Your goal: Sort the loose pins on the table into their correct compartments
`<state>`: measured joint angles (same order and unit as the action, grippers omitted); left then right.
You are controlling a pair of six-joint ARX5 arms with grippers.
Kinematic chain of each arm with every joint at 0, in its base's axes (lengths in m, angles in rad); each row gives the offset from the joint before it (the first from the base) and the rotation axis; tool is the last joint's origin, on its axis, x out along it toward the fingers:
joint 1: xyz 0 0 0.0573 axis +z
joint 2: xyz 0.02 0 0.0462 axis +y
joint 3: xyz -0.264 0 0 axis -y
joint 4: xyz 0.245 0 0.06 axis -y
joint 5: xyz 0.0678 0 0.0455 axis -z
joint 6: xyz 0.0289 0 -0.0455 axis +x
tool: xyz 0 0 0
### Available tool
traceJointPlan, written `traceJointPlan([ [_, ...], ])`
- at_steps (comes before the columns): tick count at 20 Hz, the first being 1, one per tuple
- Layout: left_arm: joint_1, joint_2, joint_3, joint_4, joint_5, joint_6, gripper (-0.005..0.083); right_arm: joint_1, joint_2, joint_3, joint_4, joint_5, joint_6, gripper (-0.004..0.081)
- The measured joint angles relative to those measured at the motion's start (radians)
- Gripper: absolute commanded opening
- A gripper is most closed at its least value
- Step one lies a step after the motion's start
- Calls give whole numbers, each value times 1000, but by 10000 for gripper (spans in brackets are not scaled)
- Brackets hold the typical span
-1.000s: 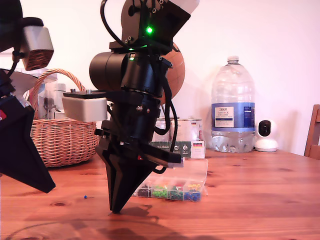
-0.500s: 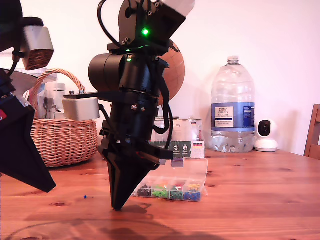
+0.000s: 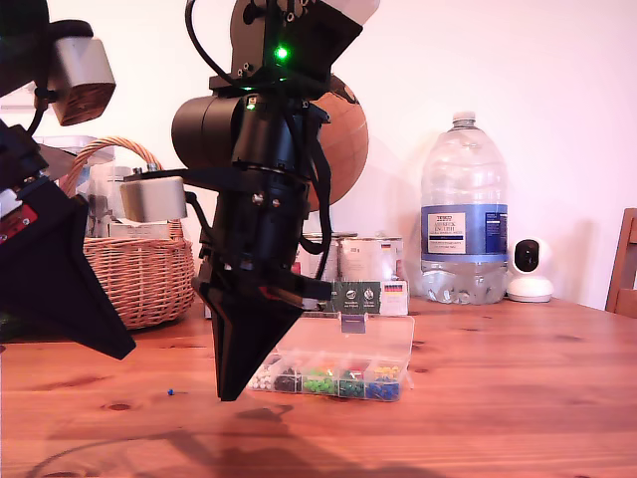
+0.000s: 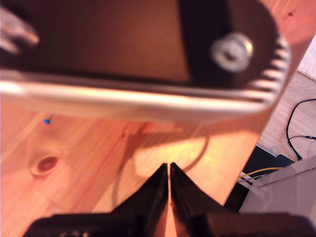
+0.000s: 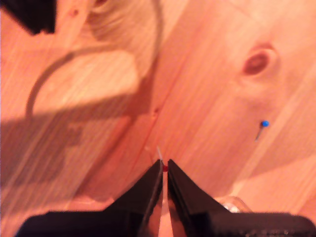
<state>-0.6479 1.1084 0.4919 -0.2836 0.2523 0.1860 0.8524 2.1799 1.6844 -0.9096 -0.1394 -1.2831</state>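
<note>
1. Reddish-brown knotty pine makes up the table (image 3: 498,398), and every task item sits on it or just above it.
2. One red pin (image 5: 164,168) is pinched at the very tip of my second gripper (image 5: 164,165), its thin shaft poking out past the closed jaws.
3. In the exterior view that second gripper (image 3: 229,396) hangs point-down just above the wood, clear of the surface, near the middle of the frame.
4. A blue pin (image 5: 264,123) lies loose on the boards near a dark knot; the exterior view shows it (image 3: 170,392) to the left of the second gripper's tip, apart from it.
5. Just beside that gripper, on the exterior view's right, stands the clear plastic box (image 3: 343,339) with its lid laid back. Its compartments (image 3: 328,381) hold pins in separate clusters: white, black, green, a darker mix, yellow and blue.
6. My first gripper (image 4: 169,168) has its jaws pressed together with nothing between them. It hovers at the exterior view's left (image 3: 121,349), above the table.
7. Farther back stand a wicker basket (image 3: 139,274), a brown globe (image 3: 343,149), a big water bottle (image 3: 463,214) and a small white camera (image 3: 528,269).
</note>
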Motion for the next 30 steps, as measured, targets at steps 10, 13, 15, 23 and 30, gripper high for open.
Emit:
traceJointPlan([
  [10, 0, 0, 0, -5, 0, 0, -23, -2, 0, 0, -4, 18, 7, -13],
  [13, 0, 0, 0, 28, 0, 0, -23, -11, -2, 0, -16, 19, 52, -13],
  [15, 0, 0, 0, 48, 0, 0, -23, -19, -7, 0, -23, 19, 90, -13],
  [23, 0, 0, 0, 90, 10, 0, -23, -68, -54, 11, -63, 19, 231, -13],
  [30, 0, 0, 0, 194, 53, 0, -23, -127, -55, 77, -125, 24, 280, -13],
])
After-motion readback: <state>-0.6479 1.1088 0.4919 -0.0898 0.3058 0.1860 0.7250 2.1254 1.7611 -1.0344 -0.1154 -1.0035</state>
